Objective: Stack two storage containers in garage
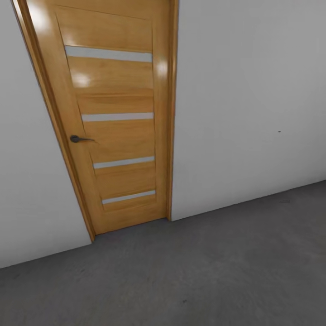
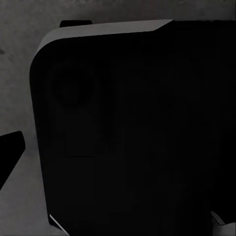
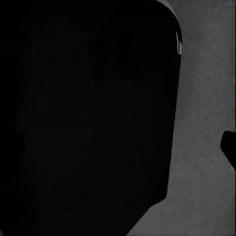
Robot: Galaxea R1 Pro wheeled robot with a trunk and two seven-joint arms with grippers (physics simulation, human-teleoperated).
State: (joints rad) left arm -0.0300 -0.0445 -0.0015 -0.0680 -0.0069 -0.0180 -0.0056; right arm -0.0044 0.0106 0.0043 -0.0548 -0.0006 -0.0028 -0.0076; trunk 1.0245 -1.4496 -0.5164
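I face a wall of the garage. An orange wooden door (image 1: 115, 122) with four frosted strips and a dark handle (image 1: 78, 138) stands shut in the white wall (image 1: 244, 104). The floor (image 1: 190, 276) is rough dark grey concrete. The two storage containers are out of view. In the left wrist view a dark fingertip (image 2: 11, 150) juts in at the edge beside a large black rounded body (image 2: 132, 132), with concrete behind. In the right wrist view another dark fingertip (image 3: 229, 145) shows past a similar black bulk (image 3: 88, 113). Nothing is seen between the fingers.
White wall (image 1: 31, 190) continues left of the door frame. The wall meets the floor along a line rising to the right. Bare concrete stretches from the door's foot to the near edge of the head view.
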